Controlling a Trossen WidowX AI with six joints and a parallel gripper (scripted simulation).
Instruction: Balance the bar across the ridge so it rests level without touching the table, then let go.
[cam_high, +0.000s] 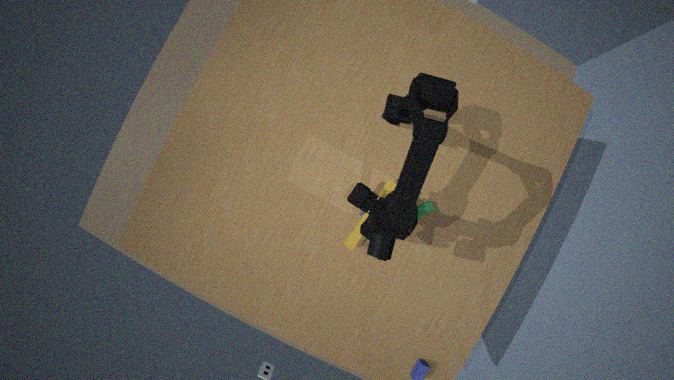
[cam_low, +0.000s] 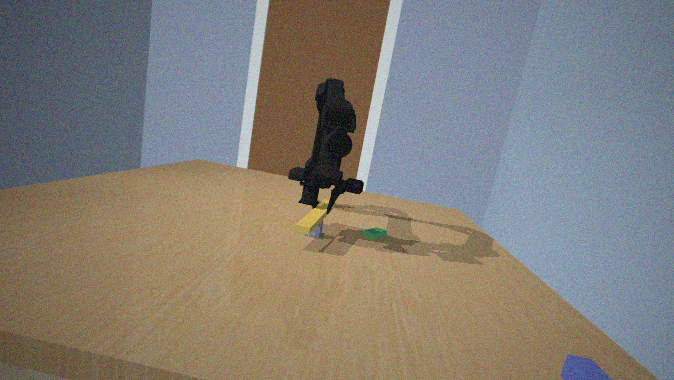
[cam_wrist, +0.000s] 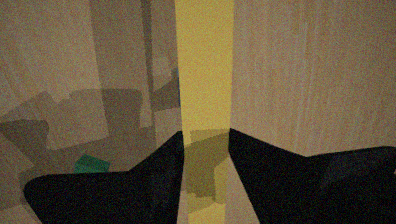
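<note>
The black tapered fingers (cam_low: 334, 197) stand partly open, one on each side of a long yellow rectangular bar (cam_high: 356, 234) (cam_low: 311, 220) (cam_wrist: 206, 65), and are closed on it. The bar passes lengthwise between them, a shadow lying over its upper face at the grip. Both visible ends of the bar are raised off the wooden table (cam_high: 250, 175) (cam_low: 200, 290) (cam_wrist: 310, 60); whether it is exactly level cannot be determined. Directly beneath the bar, mostly covered by it, is a small blue-grey ridge (cam_high: 362, 213) (cam_low: 316, 232), standing on the table; whether bar and ridge touch cannot be confirmed. The bar is not released. A small green block (cam_high: 426, 209) (cam_low: 375, 233) (cam_wrist: 91, 164) lies on the table to one side, apart from the bar and the ridge. The black jointed arm (cam_high: 420, 160) (cam_low: 332, 115) reaches over the work area, casting a broad shadow across the tabletop. Well apart from the ridge, a blue block (cam_high: 420, 369) (cam_low: 582, 368) sits near the table's edge. Beyond the table, a brown door (cam_low: 320, 75) with white trim stands between pale blue walls (cam_low: 450, 100).
</note>
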